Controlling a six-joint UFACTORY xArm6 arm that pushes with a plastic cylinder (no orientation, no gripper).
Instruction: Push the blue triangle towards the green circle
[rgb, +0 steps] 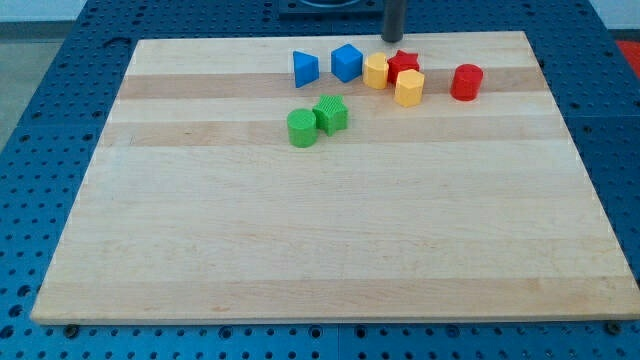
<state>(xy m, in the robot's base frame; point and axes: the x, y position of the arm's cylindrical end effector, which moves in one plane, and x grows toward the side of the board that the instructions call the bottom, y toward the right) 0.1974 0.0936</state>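
1. The dark rod hung at the far edge of the table (200, 250), and its tip (393, 40) sat just beyond the red star (403, 64), well to the right of the blue triangle (305, 68). It touched no block that I could see. I took this for an approach stance, not a pushing one.

2. The end effector was a plain rod with no jaws, so there was nothing to open or close, and it held nothing.

3. The blue triangle stood near the far edge, left of the blue cube (346, 62) and apart from it by a small gap. The green circle (301, 128) lay nearer to me and almost straight below the triangle in the view, touching or all but touching the green star (331, 113) on its right.

4. By my judgement, the tip would need to pass round to the far side of the triangle to drive it towards me, and the blue cube close by left little room on the right.

5. The other blocks clustered to the right: a yellow block (375, 71) against the red star, a yellow hexagonal block (409, 88) just in front, and a red cylinder (466, 81) apart on the right.

6. The table was pale wooden planking, bare over its whole near half, and it rested on a blue perforated base (40, 120). Of the room beyond I could see almost nothing.
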